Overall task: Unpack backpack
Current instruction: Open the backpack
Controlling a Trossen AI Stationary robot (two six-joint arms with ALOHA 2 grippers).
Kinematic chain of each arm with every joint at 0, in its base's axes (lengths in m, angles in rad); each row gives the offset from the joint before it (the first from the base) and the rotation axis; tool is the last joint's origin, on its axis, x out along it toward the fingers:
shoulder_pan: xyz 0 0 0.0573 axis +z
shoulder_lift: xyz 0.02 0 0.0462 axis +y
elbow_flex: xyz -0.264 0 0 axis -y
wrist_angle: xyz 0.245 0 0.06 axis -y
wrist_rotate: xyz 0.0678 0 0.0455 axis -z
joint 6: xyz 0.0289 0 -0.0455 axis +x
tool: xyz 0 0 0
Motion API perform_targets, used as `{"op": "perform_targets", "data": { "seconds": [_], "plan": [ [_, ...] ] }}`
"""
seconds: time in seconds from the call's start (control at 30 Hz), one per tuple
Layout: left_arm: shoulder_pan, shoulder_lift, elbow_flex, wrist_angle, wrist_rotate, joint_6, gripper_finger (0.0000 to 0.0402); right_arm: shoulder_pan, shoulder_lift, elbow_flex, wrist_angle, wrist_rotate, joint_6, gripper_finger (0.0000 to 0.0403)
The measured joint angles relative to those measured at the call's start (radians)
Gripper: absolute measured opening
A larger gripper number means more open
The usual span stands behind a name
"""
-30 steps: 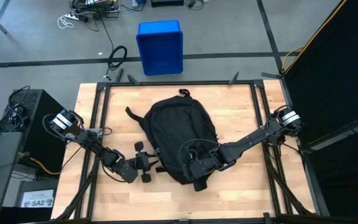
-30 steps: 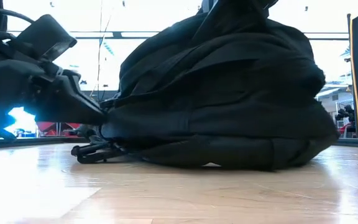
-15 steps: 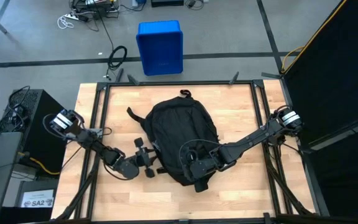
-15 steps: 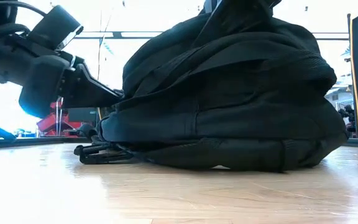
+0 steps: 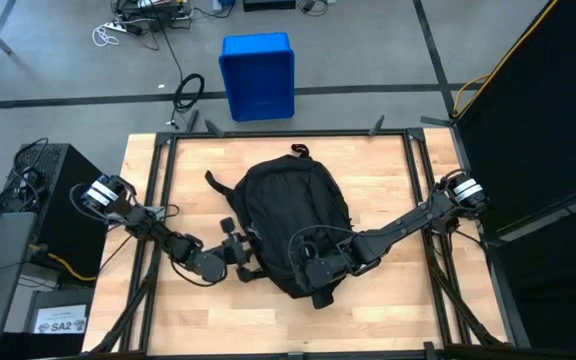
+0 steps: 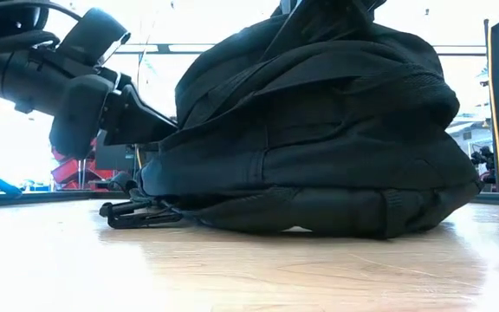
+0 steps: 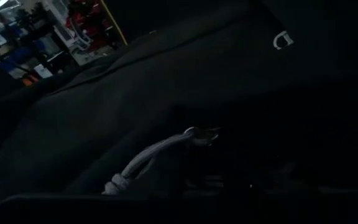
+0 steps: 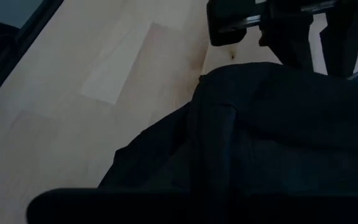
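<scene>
Backpack (image 5: 293,215) flat mid-table; L gripper (image 5: 240,253) at its side, fingers unclear; R gripper (image 5: 313,268) closed on fabric.

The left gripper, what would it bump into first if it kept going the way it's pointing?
Most likely the backpack. The left gripper points straight at the bag's side and is already right against it. A pale zipper cord hangs just ahead, so it might touch that first.

Backpack (image 5: 290,218) mid-table (image 5: 388,170), between arms.

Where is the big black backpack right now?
From above, the backpack lies mid-table, with the left gripper at its left edge and the right gripper on its near side.
</scene>
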Motion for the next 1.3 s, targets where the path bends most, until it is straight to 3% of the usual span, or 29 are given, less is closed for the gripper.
{"op": "perform_targets", "data": {
  "seconds": [0.3, 0.77, 1.0, 1.3],
  "plan": [
    [0.018, 0.0, 0.0, -0.074, 0.035, -0.053, 0.0076, 0.0, 0.0, 0.0, 0.004, 0.001, 0.0, 0.001],
    [0.066, -0.002, 0.002, -0.212, 0.289, -0.239, 0.0076, -0.001, 0.001, 0.0, 0.0, -0.001, -0.002, 0.0011],
    [0.066, -0.002, -0.001, -0.169, 0.441, -0.243, 0.0076, -0.008, 0.001, 0.0, 0.012, -0.011, -0.003, 0.0007],
    [0.065, 0.001, -0.002, -0.047, 0.49, -0.154, 0.0076, -0.03, 0.001, 0.0, 0.019, -0.004, -0.002, 0.0005]
  ]
}}
